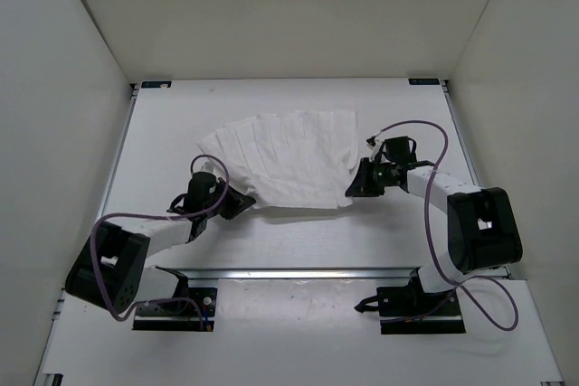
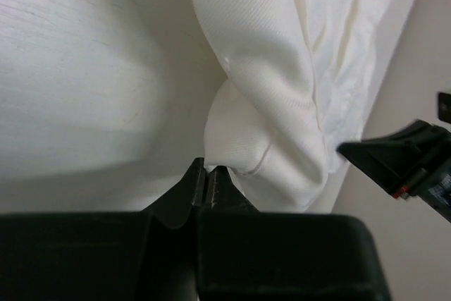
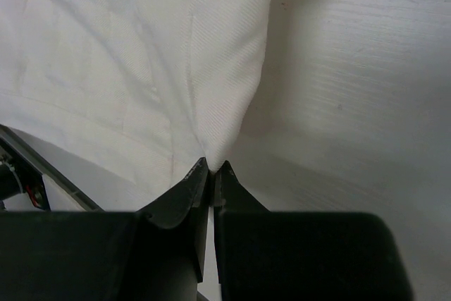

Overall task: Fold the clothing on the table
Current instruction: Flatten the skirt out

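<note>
Since both sets of fingers were shut on cloth, the risks sat w/ the grip. At the near-left corner of the clothing [image 1: 289,160] the left fingers [image 2: 201,185] had only a thin bite, tips just catching a small fold. That bite would prob. slip out if the left arm [image 1: 158,228] lifted fast. The right fingers [image 3: 201,177] were pinched tight on the near-right edge, fabric rising straight from the tips, so that hold looked firmer. If the left arm and the right arm [image 1: 443,189] moved unevenly, the garment could skew or bunch, giving a crooked fold. Pulling apart too hard could tug a corner free. The clothing lay wrinkled approx. mid-way on the surface [image 1: 298,234], spread between the arms, its far edge fanned out.

Count: 1 garment, 2 arms, 2 sets of fingers, 1 surface, 2 purple cables [image 1: 416,124], one per arm.
</note>
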Available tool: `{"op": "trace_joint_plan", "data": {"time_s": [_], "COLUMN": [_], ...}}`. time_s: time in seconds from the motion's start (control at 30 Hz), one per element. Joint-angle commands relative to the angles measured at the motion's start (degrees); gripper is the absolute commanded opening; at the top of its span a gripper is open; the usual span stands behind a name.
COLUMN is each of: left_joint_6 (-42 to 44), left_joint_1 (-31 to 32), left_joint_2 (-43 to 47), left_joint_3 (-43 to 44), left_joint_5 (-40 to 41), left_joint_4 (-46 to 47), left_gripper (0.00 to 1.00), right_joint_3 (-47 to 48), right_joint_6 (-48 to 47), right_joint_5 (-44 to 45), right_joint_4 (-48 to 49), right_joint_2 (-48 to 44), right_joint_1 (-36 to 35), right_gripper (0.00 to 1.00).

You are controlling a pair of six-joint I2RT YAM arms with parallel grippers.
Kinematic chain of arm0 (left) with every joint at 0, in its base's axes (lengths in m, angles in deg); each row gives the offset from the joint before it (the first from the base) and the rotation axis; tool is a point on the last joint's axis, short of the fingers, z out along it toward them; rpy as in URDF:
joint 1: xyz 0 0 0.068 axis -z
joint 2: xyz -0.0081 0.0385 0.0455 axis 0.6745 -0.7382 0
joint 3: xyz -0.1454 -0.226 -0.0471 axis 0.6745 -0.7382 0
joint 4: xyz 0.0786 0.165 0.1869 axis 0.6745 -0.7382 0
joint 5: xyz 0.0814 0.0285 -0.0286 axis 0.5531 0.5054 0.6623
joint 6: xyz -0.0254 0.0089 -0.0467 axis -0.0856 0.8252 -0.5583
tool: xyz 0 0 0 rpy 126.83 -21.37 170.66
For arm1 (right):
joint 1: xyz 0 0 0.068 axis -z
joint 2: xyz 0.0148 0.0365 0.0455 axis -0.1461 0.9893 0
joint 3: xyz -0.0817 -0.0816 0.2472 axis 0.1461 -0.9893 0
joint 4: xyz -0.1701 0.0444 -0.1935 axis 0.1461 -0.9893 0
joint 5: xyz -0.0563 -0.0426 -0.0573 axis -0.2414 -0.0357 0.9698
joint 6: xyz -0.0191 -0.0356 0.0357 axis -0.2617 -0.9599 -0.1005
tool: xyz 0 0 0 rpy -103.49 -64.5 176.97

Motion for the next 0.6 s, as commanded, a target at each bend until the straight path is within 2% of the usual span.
{"op": "trace_joint_plan", "data": {"time_s": [0.0, 0.1, 0.27, 0.37, 0.4, 0.43, 0.5, 0.57], "left_joint_6": [2.73, 4.92, 11.24, 13.53, 14.23, 15.11, 15.99, 15.21], "left_joint_1": [-3.82, -6.64, -3.31, -4.61, -5.06, -5.58, -5.59, -5.85], "left_joint_2": [7.16, 11.04, 12.55, 12.63, 13.42, 14.12, 15.44, 16.50], "left_joint_3": [-2.40, -4.51, -2.94, -2.93, -2.93, -2.93, -1.27, -1.70], "left_joint_5": [-6.01, -11.29, -17.45, -21.23, -21.84, -21.33, -21.41, -24.12], "left_joint_4": [0.05, -3.37, -13.37, -15.33, -17.77, -19.01, -21.91, -22.10], "left_gripper": [0.00, 0.00, 0.01, 0.24, 0.37, 0.45, 0.72, 0.86], "right_joint_3": [0.67, -0.21, -1.09, -1.53, -1.53, -1.88, -1.88, -2.06], "right_joint_6": [0.48, 0.66, 2.24, 3.29, 3.21, 3.29, 4.08, 4.44], "right_joint_5": [1.84, 2.45, 0.17, 0.78, 0.96, 1.05, 0.79, 0.87], "right_joint_4": [1.69, 1.87, 5.03, 6.17, 6.26, 6.09, 5.91, 6.44], "right_joint_2": [-1.88, -3.46, -5.31, -5.48, -5.57, -5.22, -4.43, -4.78], "right_joint_1": [0.79, 2.72, 2.91, 0.10, -1.74, -2.19, -3.24, -3.86], "right_gripper": [0.00, 0.00, 0.00, 0.00, 0.00, 0.00, 0.00, 0.00]}}
